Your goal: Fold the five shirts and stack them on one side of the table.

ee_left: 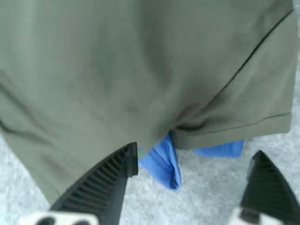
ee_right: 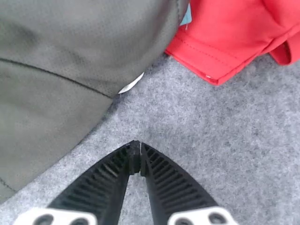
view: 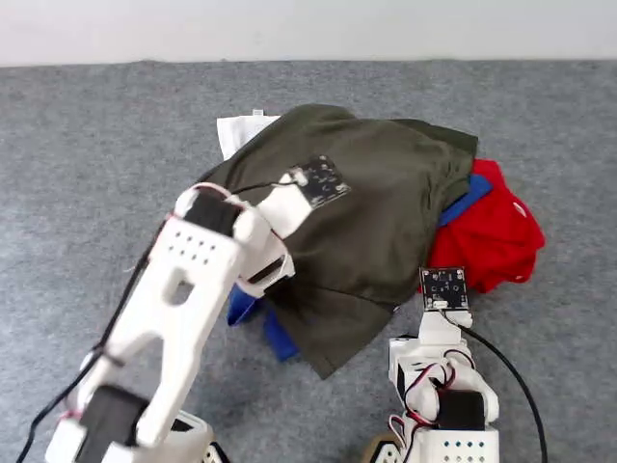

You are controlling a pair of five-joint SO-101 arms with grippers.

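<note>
Left gripper: My left gripper stood wide open and held nothing.
Left gripper's place: It was at the hem of the olive shirt, where a fold of the blue shirt stuck out from under the hem onto the table. I could not tell whether a finger touched the cloth.
Left arm: In the high view my left arm reached from the near edge over the left part of the olive shirt.
Right gripper: My right gripper was closed tip to tip, with nothing between the fingers.
Right gripper's place: It pointed at bare table in the gap between the olive shirt and the red shirt, near both and touching neither.
Right arm: My right arm sat low at the near edge, just short of the heap.
Olive shirt: It lay on top of the heap at mid-table, spread and rumpled, unfolded.
Red shirt: The red shirt was bunched on the heap's right side, partly under the olive one.
Blue shirt: The blue shirt was under the olive one and showed at the left hem and again by the red shirt.
White shirt: A corner of the white shirt showed at the far left of the heap.
Tag: A small white tag peeked from under the olive edge.
Table: The table was grey felt.
</note>
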